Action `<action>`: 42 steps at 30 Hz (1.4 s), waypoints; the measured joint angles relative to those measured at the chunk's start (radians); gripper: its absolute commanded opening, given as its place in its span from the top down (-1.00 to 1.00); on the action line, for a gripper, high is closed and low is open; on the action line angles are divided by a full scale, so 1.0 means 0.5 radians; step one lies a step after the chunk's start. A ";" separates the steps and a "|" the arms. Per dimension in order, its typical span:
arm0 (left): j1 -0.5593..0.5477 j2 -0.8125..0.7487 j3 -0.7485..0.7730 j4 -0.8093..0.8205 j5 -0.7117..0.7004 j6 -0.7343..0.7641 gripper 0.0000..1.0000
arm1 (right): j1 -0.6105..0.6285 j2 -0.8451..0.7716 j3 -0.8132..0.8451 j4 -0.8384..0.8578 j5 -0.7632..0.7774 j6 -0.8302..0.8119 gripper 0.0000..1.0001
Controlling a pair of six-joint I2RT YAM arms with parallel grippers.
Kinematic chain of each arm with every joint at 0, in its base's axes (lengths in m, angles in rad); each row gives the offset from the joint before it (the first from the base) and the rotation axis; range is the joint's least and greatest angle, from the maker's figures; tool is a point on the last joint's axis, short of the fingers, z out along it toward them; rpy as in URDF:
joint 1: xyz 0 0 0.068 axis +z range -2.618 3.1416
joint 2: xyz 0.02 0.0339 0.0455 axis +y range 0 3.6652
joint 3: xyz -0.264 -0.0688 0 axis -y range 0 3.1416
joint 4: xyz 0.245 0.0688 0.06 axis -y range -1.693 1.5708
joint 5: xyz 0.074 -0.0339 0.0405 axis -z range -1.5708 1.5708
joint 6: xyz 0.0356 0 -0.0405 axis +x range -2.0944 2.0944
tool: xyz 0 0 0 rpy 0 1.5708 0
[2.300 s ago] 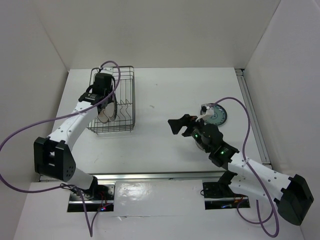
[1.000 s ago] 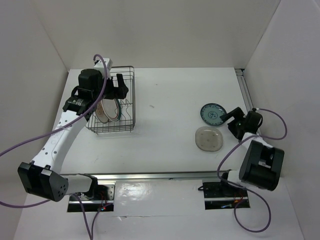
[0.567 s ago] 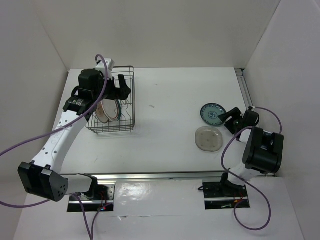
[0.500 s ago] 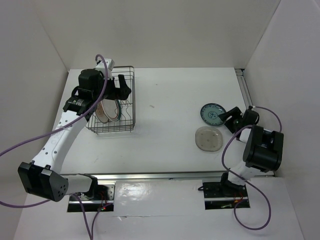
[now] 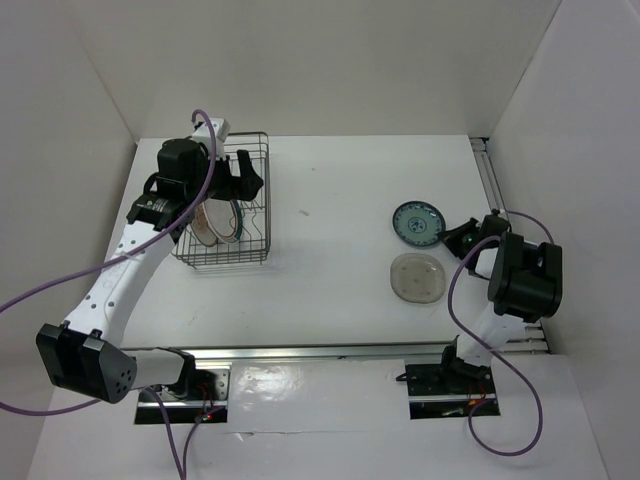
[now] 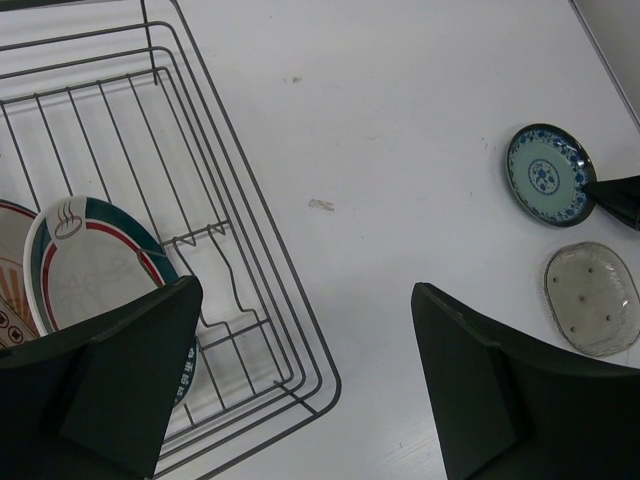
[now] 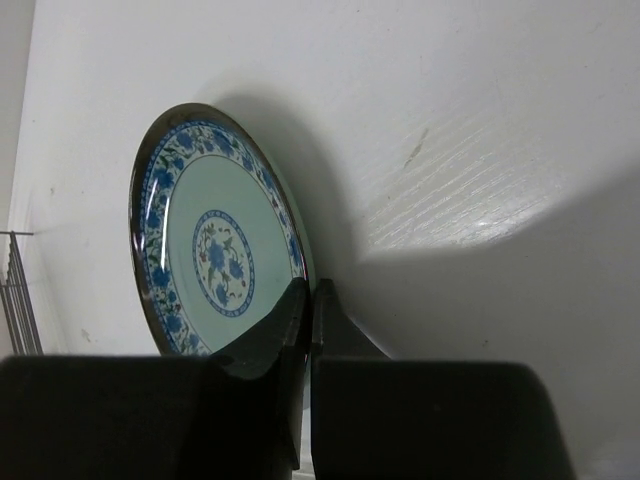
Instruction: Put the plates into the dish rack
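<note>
Two tools were examined. The right tool (image 7: 305, 292) is closed down to a thin slit, and the near rim of the teal patterned plate (image 7: 215, 250) is pinched between its fingertips. That plate sits on the right side of the surface (image 5: 330, 200). In the wrist view it appears tipped, with a shadow beneath its far side. Whether its far edge touches the surface cannot be told.

The beige-grey plate (image 5: 417, 276) lies flat just beside it on the near side. The two plates are apart, and nothing touches the beige-grey one.

The left tool (image 6: 305, 295) is spread wide and holds nothing. It hangs above the dish rack (image 5: 255, 150), over the rack's right-hand edge.

The rack stands at the far left of the surface, well apart from the two loose plates. Two plates are on edge inside it, side by side among the divider prongs. They are the green-and-red ringed plate (image 6: 95, 265) and, to its left, the orange-centred plate (image 6: 8, 275). The latter is largely cut off in the wrist view.
</note>
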 measured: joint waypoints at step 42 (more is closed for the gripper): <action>0.000 0.493 -0.170 0.602 1.186 -0.426 0.49 | 1.480 -0.539 0.242 0.388 -0.098 0.154 1.00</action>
